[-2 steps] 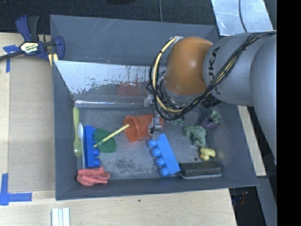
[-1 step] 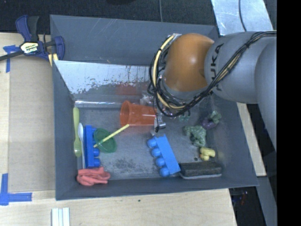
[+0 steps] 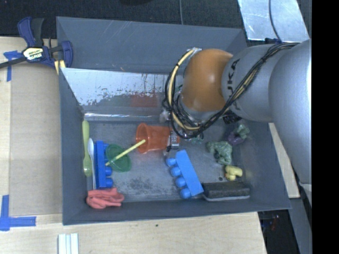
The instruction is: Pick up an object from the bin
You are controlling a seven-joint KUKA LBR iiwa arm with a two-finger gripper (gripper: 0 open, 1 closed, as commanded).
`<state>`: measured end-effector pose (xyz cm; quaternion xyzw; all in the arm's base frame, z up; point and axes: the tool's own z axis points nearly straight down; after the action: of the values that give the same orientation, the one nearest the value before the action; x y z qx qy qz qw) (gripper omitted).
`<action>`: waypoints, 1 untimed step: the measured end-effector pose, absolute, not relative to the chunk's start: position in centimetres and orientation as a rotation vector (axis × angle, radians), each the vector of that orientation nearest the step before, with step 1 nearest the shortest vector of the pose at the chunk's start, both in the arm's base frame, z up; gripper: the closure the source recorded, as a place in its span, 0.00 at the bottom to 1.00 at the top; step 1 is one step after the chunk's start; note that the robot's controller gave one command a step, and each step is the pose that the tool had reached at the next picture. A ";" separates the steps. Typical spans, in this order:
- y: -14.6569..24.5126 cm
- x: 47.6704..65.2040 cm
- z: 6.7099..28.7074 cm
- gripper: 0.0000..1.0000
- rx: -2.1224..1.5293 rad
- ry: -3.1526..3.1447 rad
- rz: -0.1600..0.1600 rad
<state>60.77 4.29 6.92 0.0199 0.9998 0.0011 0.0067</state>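
My gripper (image 3: 172, 140) reaches down below the arm's wrist, near the middle of the bin. Its tip is right beside the base of an orange cup (image 3: 150, 137) that lies on its side just to the left. A blue studded toy block (image 3: 184, 174) lies slantwise just below the gripper. A thin yellow stick (image 3: 126, 153) runs from the cup's mouth down-left across a green disc (image 3: 120, 160).
At the left wall lie a blue block (image 3: 102, 166), a yellow-green spoon (image 3: 86, 147) and a pink lump (image 3: 104, 198). A green figure (image 3: 222, 151), a small yellow piece (image 3: 233, 171), a purple-green toy (image 3: 239, 133) and a flat black bar (image 3: 226, 191) lie on the right.
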 end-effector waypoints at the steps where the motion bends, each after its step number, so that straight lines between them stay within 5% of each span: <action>1: 8.7 62.7 7.2 1.00 -0.214 3.124 0.006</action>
<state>62.74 8.74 7.17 -0.0682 0.9977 0.0020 0.0053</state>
